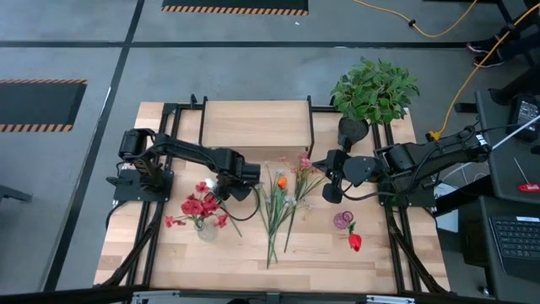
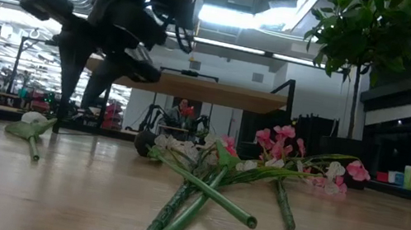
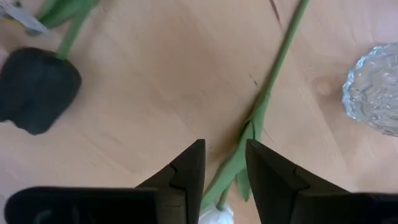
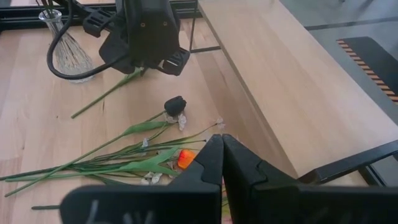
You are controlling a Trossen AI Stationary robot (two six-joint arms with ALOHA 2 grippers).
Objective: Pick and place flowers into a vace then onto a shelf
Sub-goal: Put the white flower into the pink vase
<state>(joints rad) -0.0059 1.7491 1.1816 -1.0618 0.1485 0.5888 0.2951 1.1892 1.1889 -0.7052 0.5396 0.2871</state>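
Note:
A clear glass vase (image 1: 205, 230) (image 3: 373, 87) with red flowers (image 1: 202, 207) stands at the table's near left. Just beyond it lies a single green stem (image 3: 273, 81) (image 4: 106, 93) with a white bloom (image 3: 214, 214). My left gripper (image 1: 226, 183) (image 3: 225, 144) points down over it, open, one finger on either side of the stem near the bloom. Loose flowers (image 1: 278, 203) lie mid-table, a dark bloom (image 3: 37, 90) among them. The shelf (image 1: 253, 125) stands at the far edge. My right gripper (image 1: 326, 179) (image 4: 217, 138) hangs shut above the pile's right side.
A potted green plant (image 1: 371, 89) stands at the far right corner beside the shelf. A red flower (image 1: 354, 241) and a small purple round thing (image 1: 342, 221) lie near right. Bare wood shows along the near edge. People sit in the room beyond the table.

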